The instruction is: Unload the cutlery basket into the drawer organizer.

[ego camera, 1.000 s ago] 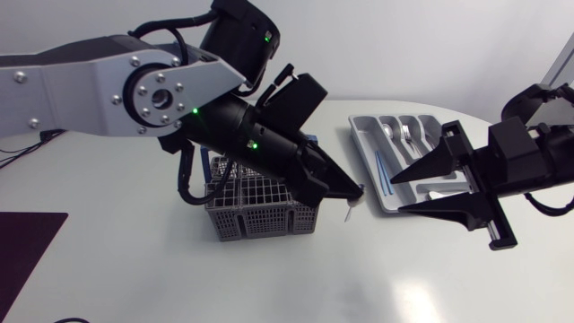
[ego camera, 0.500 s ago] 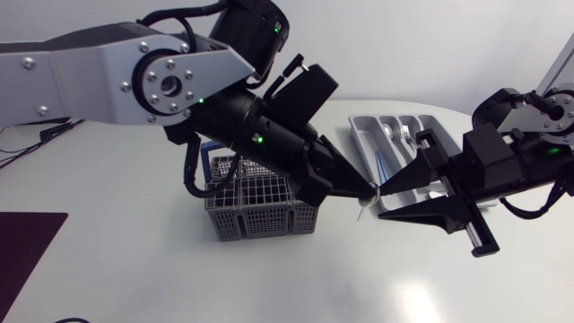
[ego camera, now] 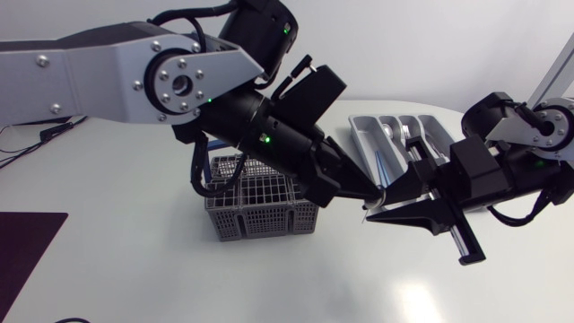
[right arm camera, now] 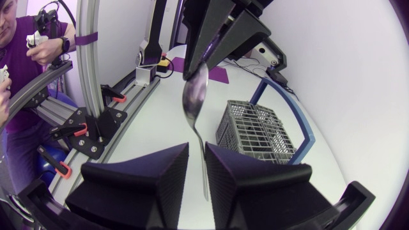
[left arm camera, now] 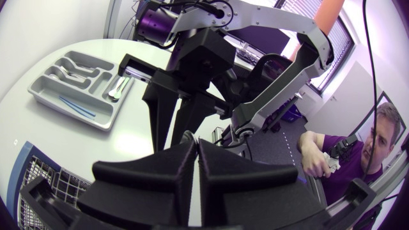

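Observation:
My left gripper (ego camera: pixel 372 191) is shut on the bowl end of a metal spoon (right arm camera: pixel 195 96), held in the air to the right of the grey cutlery basket (ego camera: pixel 260 206). The spoon hangs handle down. My right gripper (ego camera: pixel 381 205) meets it from the right. In the right wrist view the handle runs down between that gripper's fingers (right arm camera: pixel 147 172), which stand close together with a thin gap still showing on one side. The grey drawer organizer (ego camera: pixel 363 144) lies behind the right gripper and holds cutlery in several compartments.
The basket (right arm camera: pixel 255 131) stands on the white table with its blue handle at the back. The organizer (left arm camera: pixel 45 96) holds a thin blue utensil in its long compartment. A dark mat lies at the table's front left corner (ego camera: pixel 27 242).
My right gripper has moved left to the spoon and narrowed its fingers around the handle. My left arm has carried the spoon a little to the right, away from the basket.

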{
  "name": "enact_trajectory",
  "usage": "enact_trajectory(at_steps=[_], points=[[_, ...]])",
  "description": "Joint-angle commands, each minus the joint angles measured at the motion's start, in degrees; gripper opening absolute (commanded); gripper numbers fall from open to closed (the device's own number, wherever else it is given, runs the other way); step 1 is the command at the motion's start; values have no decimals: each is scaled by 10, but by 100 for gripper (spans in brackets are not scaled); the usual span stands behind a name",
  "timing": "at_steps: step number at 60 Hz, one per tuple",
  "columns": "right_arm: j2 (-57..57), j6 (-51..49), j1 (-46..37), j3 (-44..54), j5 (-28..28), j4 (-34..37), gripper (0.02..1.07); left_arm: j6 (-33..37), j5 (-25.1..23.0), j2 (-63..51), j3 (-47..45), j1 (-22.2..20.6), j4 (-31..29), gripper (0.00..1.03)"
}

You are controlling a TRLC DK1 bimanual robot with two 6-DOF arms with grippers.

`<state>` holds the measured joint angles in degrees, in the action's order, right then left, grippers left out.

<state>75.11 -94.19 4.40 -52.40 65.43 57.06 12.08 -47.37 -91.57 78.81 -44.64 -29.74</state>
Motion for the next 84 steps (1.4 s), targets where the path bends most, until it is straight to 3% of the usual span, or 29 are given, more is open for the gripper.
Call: enact_trajectory(at_steps=[1,5,17,21,27,30,37,41,45,53,58,61,75,84], points=[[-8,12,3,16,7,-5,12,8,-9,-12,16,-5,-2,7],[-11,13,3,17,6,-8,7,8,-8,-13,16,-5,-2,7],[-16,13,-4,19,2,-8,7,8,-8,-15,14,-4,-2,8],[-16,14,-4,20,0,-8,7,6,-9,-15,17,0,-1,13],[-19,16,-4,22,-3,-8,7,4,-9,-15,21,6,-1,30],[-23,16,-4,24,-8,-8,7,2,-9,-13,23,10,-1,52],[-28,21,-9,26,-19,-8,7,-9,-7,0,28,20,1,87],[-30,20,-22,25,-26,-8,7,-18,2,10,32,33,1,98],[-31,20,-39,24,-36,-14,7,-25,22,21,34,48,1,99],[-20,16,-109,11,-54,-36,7,-27,116,54,18,71,0,99],[-16,23,-150,11,-76,-78,7,-25,149,75,-1,89,-3,99],[-11,28,-177,11,-91,-107,7,-21,196,88,-17,98,-5,99],[21,91,-235,73,-207,-348,7,3,270,148,-94,144,-21,99],[55,109,-244,116,-273,-477,7,15,283,177,-134,175,-21,99]])
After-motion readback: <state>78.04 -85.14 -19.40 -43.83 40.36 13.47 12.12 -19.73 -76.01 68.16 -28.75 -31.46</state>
